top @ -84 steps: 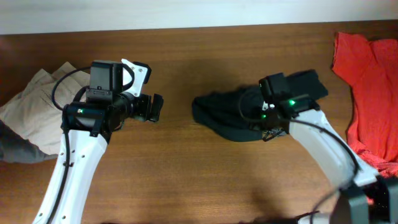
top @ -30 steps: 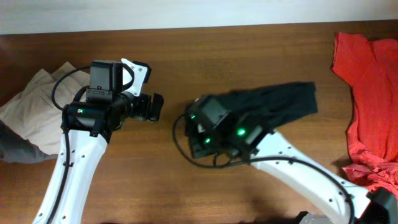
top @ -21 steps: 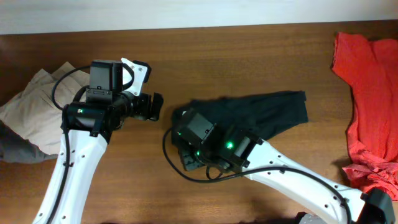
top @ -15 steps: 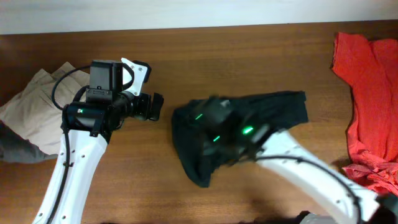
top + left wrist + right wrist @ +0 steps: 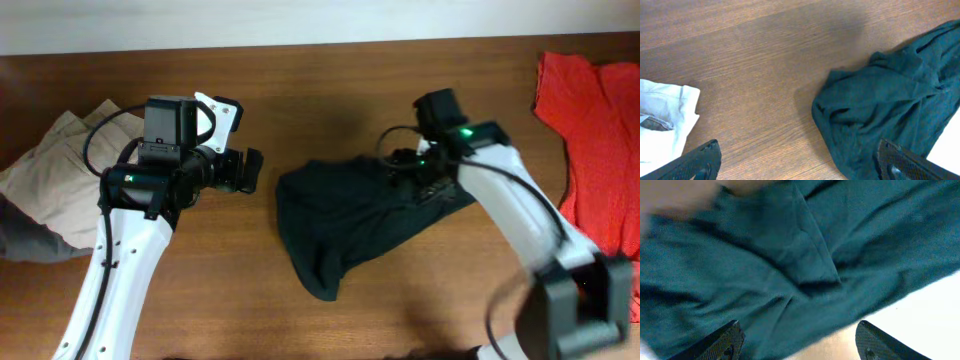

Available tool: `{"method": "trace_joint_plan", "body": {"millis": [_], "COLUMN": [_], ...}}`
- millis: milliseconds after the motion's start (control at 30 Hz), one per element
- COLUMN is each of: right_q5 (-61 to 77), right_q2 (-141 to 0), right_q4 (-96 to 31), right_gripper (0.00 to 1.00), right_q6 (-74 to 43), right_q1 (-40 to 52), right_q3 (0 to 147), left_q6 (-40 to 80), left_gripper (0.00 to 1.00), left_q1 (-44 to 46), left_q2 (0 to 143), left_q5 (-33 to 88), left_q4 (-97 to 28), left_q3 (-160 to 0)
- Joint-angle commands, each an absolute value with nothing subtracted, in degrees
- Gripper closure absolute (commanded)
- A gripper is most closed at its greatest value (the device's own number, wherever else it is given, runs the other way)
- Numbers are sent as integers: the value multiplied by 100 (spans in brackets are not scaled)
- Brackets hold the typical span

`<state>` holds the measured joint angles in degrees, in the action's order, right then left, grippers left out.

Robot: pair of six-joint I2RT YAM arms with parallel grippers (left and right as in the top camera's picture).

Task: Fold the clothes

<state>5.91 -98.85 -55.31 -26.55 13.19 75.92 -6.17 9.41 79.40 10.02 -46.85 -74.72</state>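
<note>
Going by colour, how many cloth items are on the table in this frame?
black T-shirt: 1
red heap: 1 (how many pieces are in it cannot be told)
beige trousers: 1
grey cloth: 1, at the left edge
Total: 4

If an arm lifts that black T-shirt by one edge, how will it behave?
The black T-shirt lies crumpled in soft folds, so it is probably floppy and would hang from the pinched point. The cloth looks thin, so likely light. Pushed along the wooden table, it would probably bunch rather than slide whole.
</note>
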Motion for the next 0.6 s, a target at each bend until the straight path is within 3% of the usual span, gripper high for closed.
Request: {"method": "trace_joint_plan", "body": {"millis": [0,167,267,333,400,567], "right_q5": [672,687,666,668,657,491], "right_q2": [-10538,-11069,-11137,-11137,-11137,-10962], "right_q4": [-5339,-5089,-4980,-4982,-4984,-5035], "right_gripper": [25,38,55,76,85,96], "right_q6": [-2117,-760,-425,-425,-425,-421], "right_q1": [1299,1310,1310,1310,1310,1310], "right_q3": [7585,7585,7585,7585,7585,7806], "left_q6": [-604,-604,-604,-604,-604,-604], "left_gripper": [1,1,1,1,1,1], "left_q1": [921,921,921,921,921,921], "left_q2": [7950,7950,7950,7950,7950,7950], "left_q5": [1026,1026,1026,1024,1024,1024], "left_q4": [-4678,-4696,-4694,-4694,-4694,-4689], "left_q3": [-7590,-7590,-7590,-7590,-7590,-7590]}}
